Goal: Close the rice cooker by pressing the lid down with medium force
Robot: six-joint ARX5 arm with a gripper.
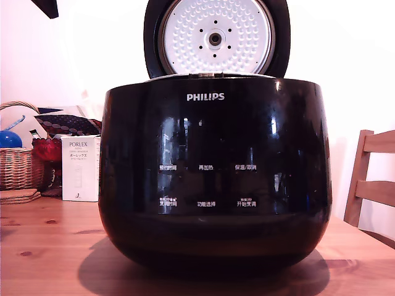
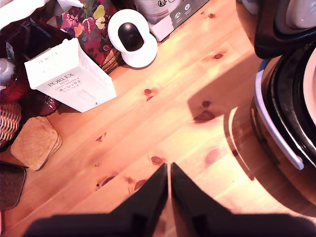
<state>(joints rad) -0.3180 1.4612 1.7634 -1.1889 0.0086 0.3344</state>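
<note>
The rice cooker, big, glossy black and marked PHILIPS, fills the middle of the exterior view on a wooden table. Its lid stands open and upright behind the body, with the dimpled silver inner plate and central vent hole facing the camera. In the wrist view the cooker's open rim and part of the raised lid show at one edge. My gripper hovers over the bare table beside the cooker, its two black fingers pressed together with nothing between them.
A white PORLEX box, a wicker basket and cork coasters sit on the table at the exterior view's left. A wooden chair stands at its right.
</note>
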